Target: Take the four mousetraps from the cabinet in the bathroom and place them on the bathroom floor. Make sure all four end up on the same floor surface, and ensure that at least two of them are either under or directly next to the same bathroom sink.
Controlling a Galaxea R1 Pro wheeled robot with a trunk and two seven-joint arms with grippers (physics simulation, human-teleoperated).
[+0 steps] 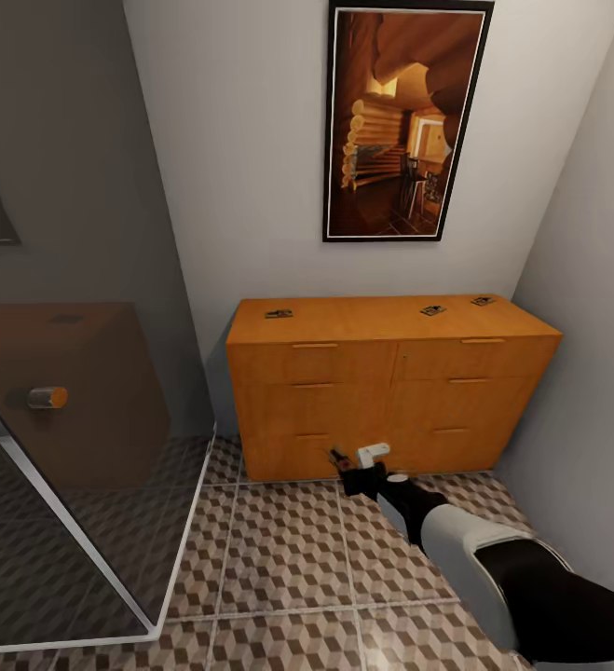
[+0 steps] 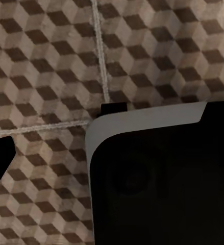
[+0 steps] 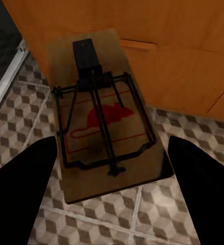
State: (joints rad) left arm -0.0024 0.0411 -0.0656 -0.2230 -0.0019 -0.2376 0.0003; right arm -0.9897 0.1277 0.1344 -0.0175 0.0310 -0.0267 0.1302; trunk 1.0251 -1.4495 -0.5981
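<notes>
So: glass shower screen (image 1: 83, 447) on my left, framed picture (image 1: 404, 121) above the cabinet (image 1: 381, 391). I count three mousetraps (image 1: 279, 313) on its top, and a fourth (image 3: 104, 117) clamped between my right gripper (image 1: 344, 463) fingers, low before the drawers, above the cube-pattern floor (image 1: 288, 550). Left gripper state: can't tell.

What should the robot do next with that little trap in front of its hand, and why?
Probably lower the right hand and set its mousetrap on the patterned floor. The trap sits between the fingers, above the tiles in front of the cabinet. Three more mousetraps wait on the cabinet top.
</notes>
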